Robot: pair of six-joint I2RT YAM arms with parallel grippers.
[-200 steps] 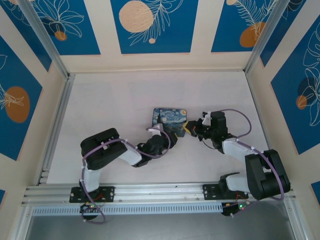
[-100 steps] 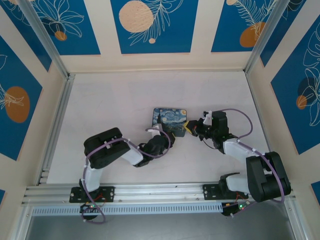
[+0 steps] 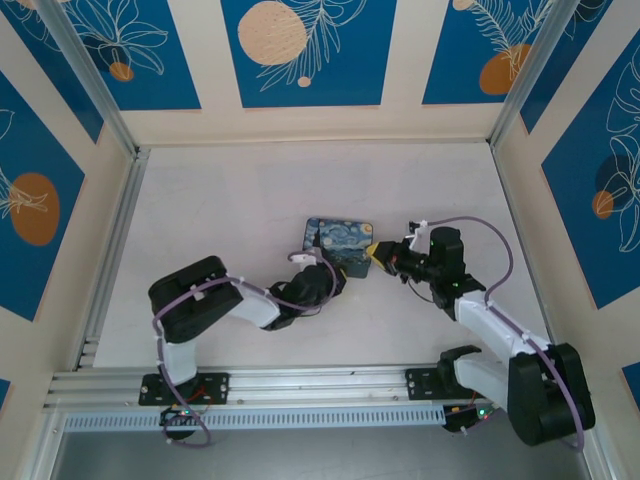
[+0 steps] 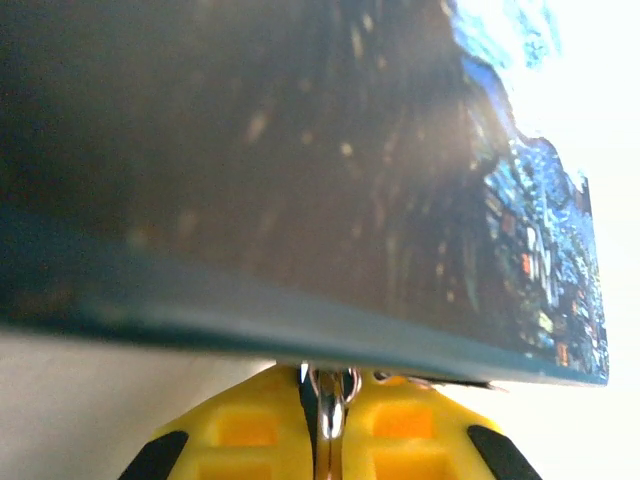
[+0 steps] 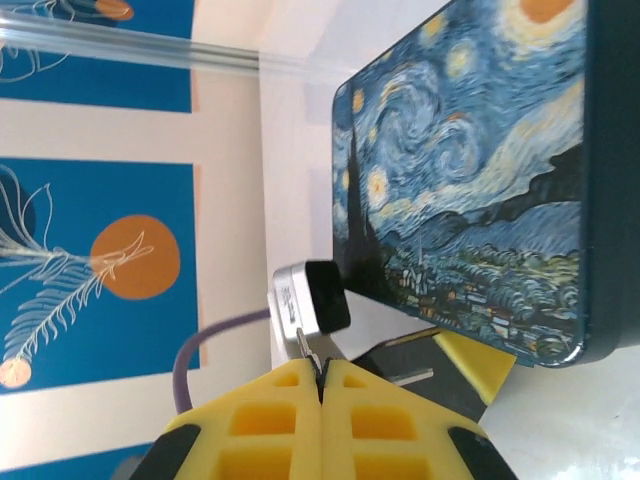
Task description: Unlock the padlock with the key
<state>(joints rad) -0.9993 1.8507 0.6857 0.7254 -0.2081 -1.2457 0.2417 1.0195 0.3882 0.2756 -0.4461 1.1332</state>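
In the right wrist view my right gripper is shut on the key, whose thin silvery tip sticks out past the yellow fingertips. From above, the right gripper sits at the right side of the starry-night tin. My left gripper is at the tin's near edge. In the left wrist view the left gripper is shut on a small shiny metal piece with a thin wire loop, which looks like the padlock's shackle end. The padlock's dark body is hidden under the tin's edge.
The tin lies flat mid-table between both grippers. The left wrist's silver-and-black camera housing sits just ahead of my right fingertips. An aluminium rail runs along the near edge, and patterned walls enclose the table.
My left gripper has closed on the metal piece at the tin's near edge. The right arm's elbow swung out to the right, and its gripper stayed shut by the tin.
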